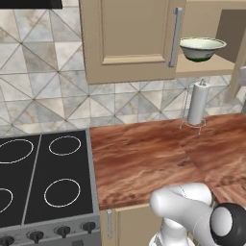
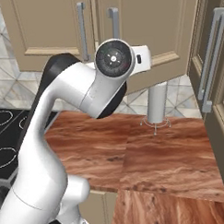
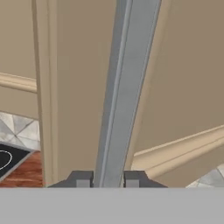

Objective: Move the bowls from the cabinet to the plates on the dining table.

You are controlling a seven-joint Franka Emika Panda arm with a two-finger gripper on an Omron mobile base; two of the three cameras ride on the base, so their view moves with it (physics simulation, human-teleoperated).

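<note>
- My hand is clamped on a long silver bar handle of the cabinet; in the hand view, the two dark fingertips sit on either side of the bar, touching it.
- Behind the handle I see the tan panelled door of the cabinet, close to the camera and tilted in the view.
- In the right base view, my white arm reaches up to the wall cabinet, with its wrist up against the doors, where the handles are.
- In the left base view, one side of the cabinet stands open, and a pale green-white bowl sits upright on the shelf inside, just right of a closed door's handle.
- I judge the bowl to be ceramic: stiff, smooth, fairly light, and breakable if dropped. The rim looks like the best place to grip, one finger inside and one outside the wall.
- Below the cabinet, a paper towel roll stands upright on its wire holder on the reddish-brown wood surface.
- A black stove sits to the left of that surface, touching its edge.
</note>
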